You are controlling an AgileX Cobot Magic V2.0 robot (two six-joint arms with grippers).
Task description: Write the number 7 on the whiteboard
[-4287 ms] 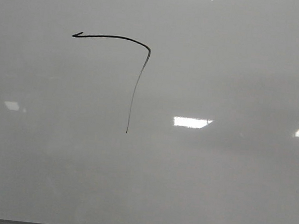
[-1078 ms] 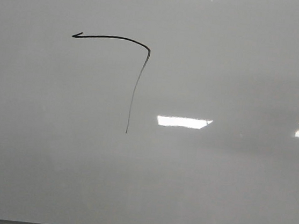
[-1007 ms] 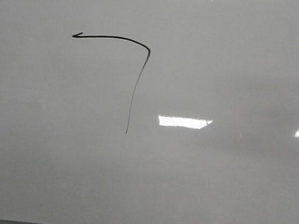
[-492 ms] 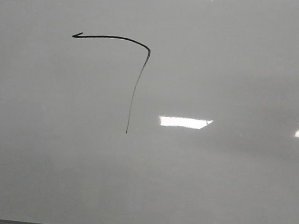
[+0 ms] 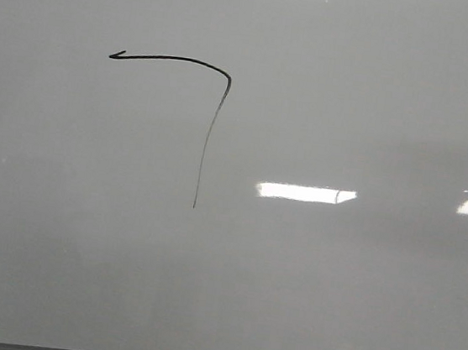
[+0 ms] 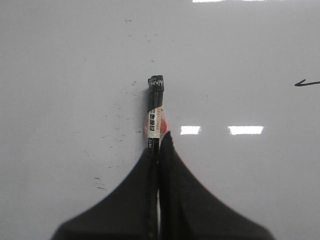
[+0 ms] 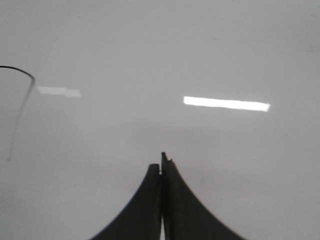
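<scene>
- The whiteboard (image 5: 329, 304) is a glossy, pale grey-white flat board that fills the view, with bright glare patches and a thin grey frame edge along its near side.
- A black 7 (image 5: 211, 113) is drawn on it: a thick top bar with a small hook at its start, then a thin, fading stem.
- The board spreads out beyond both pairs of fingers, with the 7 off to one side of each.
</scene>
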